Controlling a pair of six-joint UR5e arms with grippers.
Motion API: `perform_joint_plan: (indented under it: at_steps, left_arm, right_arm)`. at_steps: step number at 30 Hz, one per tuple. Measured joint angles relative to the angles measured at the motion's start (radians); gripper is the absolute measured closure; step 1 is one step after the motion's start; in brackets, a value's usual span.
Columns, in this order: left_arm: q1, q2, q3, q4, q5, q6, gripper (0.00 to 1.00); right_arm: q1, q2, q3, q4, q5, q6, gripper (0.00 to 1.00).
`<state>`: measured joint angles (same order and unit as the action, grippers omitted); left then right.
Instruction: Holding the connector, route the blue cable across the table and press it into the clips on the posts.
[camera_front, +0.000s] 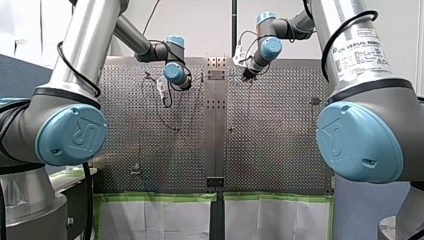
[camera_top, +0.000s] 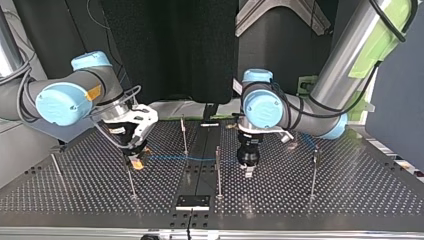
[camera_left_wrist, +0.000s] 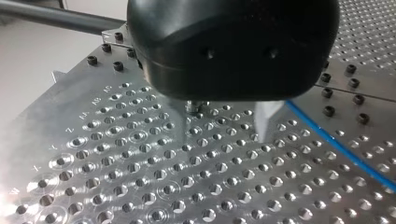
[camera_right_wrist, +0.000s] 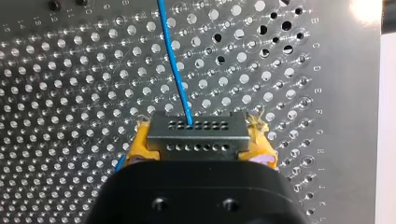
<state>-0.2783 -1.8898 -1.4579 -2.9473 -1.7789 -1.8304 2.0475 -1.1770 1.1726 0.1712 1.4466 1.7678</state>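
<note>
My right gripper (camera_right_wrist: 198, 142) has its yellow pads shut on a grey connector (camera_right_wrist: 197, 135) with rows of small holes. The blue cable (camera_right_wrist: 175, 70) leaves the connector and runs ahead over the perforated table. In the top view my right gripper (camera_top: 136, 161) sits low at the left, and the cable (camera_top: 175, 158) stretches from it toward the middle. My left gripper (camera_top: 248, 171) hangs just above the table at the right of centre. In its wrist view the left gripper (camera_left_wrist: 222, 130) has its fingers apart with nothing between them. The cable (camera_left_wrist: 336, 142) lies beside one finger (camera_left_wrist: 266, 121).
Thin upright posts stand on the table: one (camera_top: 183, 135) behind the cable, one (camera_top: 218, 172) at the centre, one (camera_top: 131, 180) near my right gripper, one (camera_top: 313, 172) at the right. A black plate (camera_top: 192, 202) sits at the near edge.
</note>
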Motion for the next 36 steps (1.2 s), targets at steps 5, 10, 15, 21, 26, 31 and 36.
perform_joint_plan:
  at_steps: [5,10,15,21,26,31,36]
  left_arm:
    - [-0.01,0.018,-0.002,-0.042,-0.016,0.008,0.0]
    - [-0.022,0.049,-0.023,-0.085,-0.017,0.004,0.0]
    - [-0.034,0.091,-0.063,-0.132,0.001,-0.011,0.0]
    - [-0.044,0.144,-0.111,-0.178,0.028,-0.018,0.0]
    - [-0.053,0.182,-0.133,-0.18,0.028,-0.019,0.0]
    - [-0.078,0.224,-0.138,-0.175,0.04,-0.001,0.0]
    - [-0.121,0.233,-0.138,-0.158,0.014,0.037,0.0]
  right_arm:
    - [-0.006,0.003,-0.003,-0.001,-0.009,0.0,1.0]
    - [-0.01,0.006,-0.005,-0.001,-0.017,-0.001,1.0]
    - [-0.011,0.007,-0.005,-0.001,-0.02,-0.002,1.0]
    - [-0.011,0.008,-0.005,-0.001,-0.021,-0.005,1.0]
    - [-0.008,0.008,-0.005,0.0,-0.021,-0.006,1.0]
    - [-0.007,0.007,-0.005,-0.001,-0.021,-0.006,1.0]
    - [-0.008,0.008,-0.005,-0.001,-0.021,-0.007,1.0]
